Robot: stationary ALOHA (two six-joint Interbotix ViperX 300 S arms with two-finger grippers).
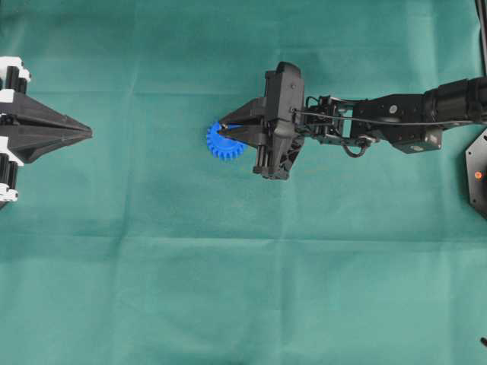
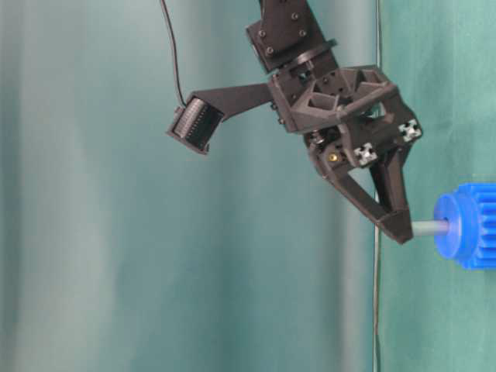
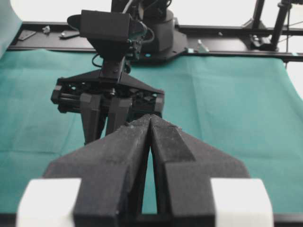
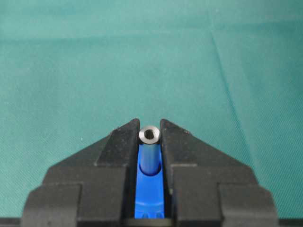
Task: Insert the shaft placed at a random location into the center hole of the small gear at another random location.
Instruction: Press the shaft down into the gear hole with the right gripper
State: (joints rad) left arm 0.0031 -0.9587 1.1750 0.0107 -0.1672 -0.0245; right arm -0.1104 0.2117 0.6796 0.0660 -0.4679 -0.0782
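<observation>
The small gear [image 1: 221, 144] is bright blue and lies on the green cloth near the middle. My right gripper [image 1: 222, 124] is shut on the shaft [image 4: 149, 142], a silvery-grey pin. The pin's lower end sits in the gear's hub [image 4: 149, 194], so the center hole is hidden. In the table-level view the shaft [image 2: 428, 228] spans from my right gripper [image 2: 401, 232] to the gear's hub [image 2: 469, 225]. The pin's top end shows between the fingertips of my right gripper [image 4: 149, 125]. My left gripper [image 1: 90, 133] is shut and empty at the far left, its tips [image 3: 150, 118] together.
The right arm [image 1: 396, 114] stretches in from the right edge over the green cloth [image 1: 228, 266]. A black base plate [image 1: 478, 175] sits at the right edge. The left wrist view faces the right arm's camera housing [image 3: 105, 26].
</observation>
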